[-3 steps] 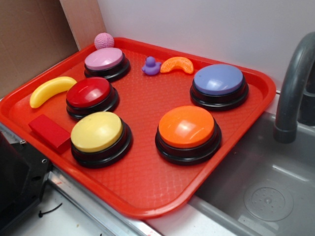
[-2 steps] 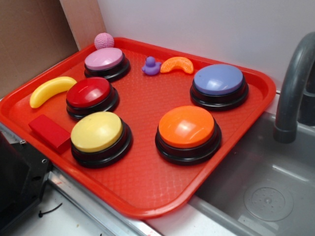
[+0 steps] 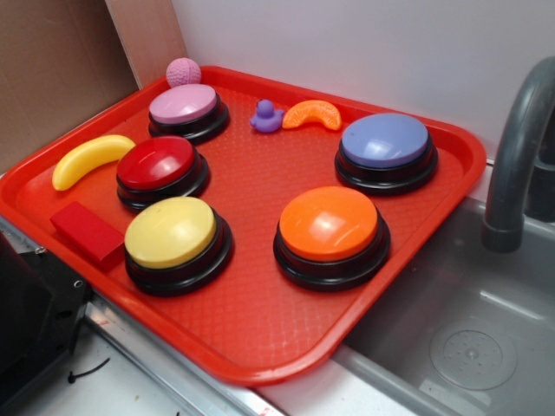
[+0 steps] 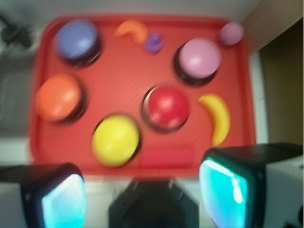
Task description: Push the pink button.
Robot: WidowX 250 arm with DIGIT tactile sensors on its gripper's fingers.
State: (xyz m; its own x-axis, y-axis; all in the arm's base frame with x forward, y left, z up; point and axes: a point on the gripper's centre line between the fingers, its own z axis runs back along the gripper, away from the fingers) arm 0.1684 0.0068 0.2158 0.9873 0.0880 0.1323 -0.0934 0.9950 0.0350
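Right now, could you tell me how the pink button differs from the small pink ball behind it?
The pink button is a large, smooth, pale mauve dome on a black base; the pink ball is much smaller, round, textured and baseless. The button stands inside the red tray, near the red button, while the ball is at the tray's far rim; whether it lies inside is unclear. Both are pinkish and sit in the same corner, untouched.

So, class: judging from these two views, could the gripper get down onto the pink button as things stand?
Probably yes. The gripper hangs open above the tray's near edge, and nothing covers the pink button; only the red button lies between, low enough to pass over.
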